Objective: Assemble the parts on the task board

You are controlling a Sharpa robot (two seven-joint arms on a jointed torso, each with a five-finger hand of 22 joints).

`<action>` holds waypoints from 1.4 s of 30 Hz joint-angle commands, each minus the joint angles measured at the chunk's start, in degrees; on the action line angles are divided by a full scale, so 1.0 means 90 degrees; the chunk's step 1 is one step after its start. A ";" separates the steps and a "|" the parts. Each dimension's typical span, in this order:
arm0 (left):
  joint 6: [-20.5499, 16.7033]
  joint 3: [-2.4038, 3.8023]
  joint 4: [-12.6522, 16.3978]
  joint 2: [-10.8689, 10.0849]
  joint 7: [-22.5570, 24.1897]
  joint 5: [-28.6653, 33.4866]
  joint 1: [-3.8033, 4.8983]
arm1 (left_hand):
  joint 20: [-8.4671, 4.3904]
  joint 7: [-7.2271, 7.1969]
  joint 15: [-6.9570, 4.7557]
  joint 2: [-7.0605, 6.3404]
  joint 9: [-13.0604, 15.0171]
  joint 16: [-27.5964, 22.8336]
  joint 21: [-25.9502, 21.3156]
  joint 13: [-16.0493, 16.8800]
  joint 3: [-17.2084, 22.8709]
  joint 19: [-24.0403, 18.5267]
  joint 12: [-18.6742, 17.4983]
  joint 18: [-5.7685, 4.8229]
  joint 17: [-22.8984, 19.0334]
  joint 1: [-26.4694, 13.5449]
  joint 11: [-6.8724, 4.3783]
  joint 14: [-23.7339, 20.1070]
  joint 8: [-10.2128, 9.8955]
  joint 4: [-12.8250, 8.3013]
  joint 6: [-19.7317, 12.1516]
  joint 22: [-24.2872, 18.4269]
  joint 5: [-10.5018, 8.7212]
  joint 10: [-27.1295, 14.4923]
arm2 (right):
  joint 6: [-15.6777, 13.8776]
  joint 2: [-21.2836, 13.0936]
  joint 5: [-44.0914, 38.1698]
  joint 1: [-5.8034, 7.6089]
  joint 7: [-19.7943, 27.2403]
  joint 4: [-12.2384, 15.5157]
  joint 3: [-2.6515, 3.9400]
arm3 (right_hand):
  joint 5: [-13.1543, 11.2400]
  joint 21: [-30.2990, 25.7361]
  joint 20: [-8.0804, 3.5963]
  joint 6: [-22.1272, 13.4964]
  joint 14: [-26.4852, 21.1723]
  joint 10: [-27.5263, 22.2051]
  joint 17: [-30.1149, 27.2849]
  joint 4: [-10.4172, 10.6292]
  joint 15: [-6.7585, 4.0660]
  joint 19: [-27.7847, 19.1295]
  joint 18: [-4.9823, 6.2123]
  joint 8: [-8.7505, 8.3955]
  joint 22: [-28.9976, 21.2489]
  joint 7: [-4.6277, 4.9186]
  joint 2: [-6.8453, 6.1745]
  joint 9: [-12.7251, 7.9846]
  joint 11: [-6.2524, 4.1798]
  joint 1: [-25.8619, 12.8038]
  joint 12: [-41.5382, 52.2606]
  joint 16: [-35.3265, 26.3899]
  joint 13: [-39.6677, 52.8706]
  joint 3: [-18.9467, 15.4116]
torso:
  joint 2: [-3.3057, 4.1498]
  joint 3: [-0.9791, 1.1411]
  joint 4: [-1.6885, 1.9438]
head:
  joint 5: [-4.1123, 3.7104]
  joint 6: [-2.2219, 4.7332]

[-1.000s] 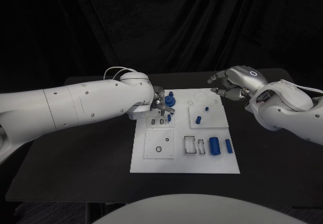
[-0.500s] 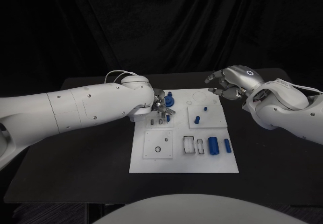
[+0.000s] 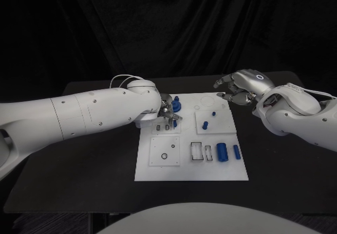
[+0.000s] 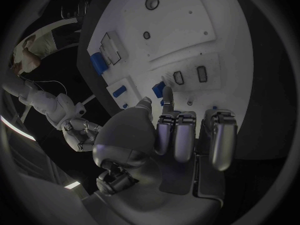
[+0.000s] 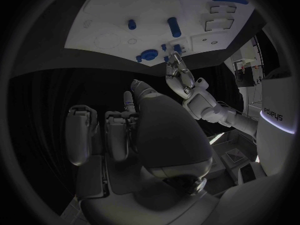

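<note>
**Left hand over the board's slot block; right hand parked beyond the far corner**

The left hand (image 3: 167, 111) sits low over the far-left part of the board (image 3: 191, 173), fingertips (image 4: 167, 96) pointing down at the small block with two slots (image 4: 189, 75). A short blue peg (image 3: 175, 124) stands at that block, right at the fingertips. Whether the hand pinches the peg or only touches it cannot be told; the remaining fingers are curled in.

Just beyond it stands the blue knob (image 3: 177, 104). On the neighbouring block are two upright blue pins (image 3: 206, 125). Nearer the robot lie a large blue cylinder (image 3: 223, 152) and a slim blue bar (image 3: 238, 152), beside two empty rectangular pockets (image 3: 198, 151). The plate with a ring hole (image 3: 166, 150) lies on the near-left.

The right hand (image 3: 239, 87) hovers above the counter (image 3: 84, 161) off the board's far-right corner, fingers curled, holding nothing.

Likely faults from this state:
- Peg tilts on entry and jams, caused by off-axis pressure from the fingertips.
- Curled fingers strike the knob, caused by the tight clearance around the slot block.
- Board slides on the counter under a sideways push, since the right hand is not bracing it.
</note>
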 commanded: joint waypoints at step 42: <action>-0.0074 0.0005 -0.0002 -0.0025 0.0145 0.0002 -0.0168 | -0.0102 -0.0058 -0.0105 -0.0621 0.0537 0.0017 -0.0073 0.1672 0.1808 0.0169 0.0022 -0.0005 0.1677 0.0089 -0.0093 0.0662 -0.0683 -0.0589 0.0288 0.1019 0.1208 0.0663 | 0.0086 -0.0048 -0.0020 -0.0031 -0.0149 0.0011 0.0004 | 0.0055 -0.0065 -0.0035 0.0067 0.0657 0.0646 0.1643 0.0033 -0.0035 0.0209 0.0056 -0.0005 0.1402 -0.0007 -0.0033 -0.0023 -0.0015 -0.0021 -0.0007 -0.0029 0.1655 0.0032 | -0.0010 -0.0011 0.0001 | -0.0032 -0.0001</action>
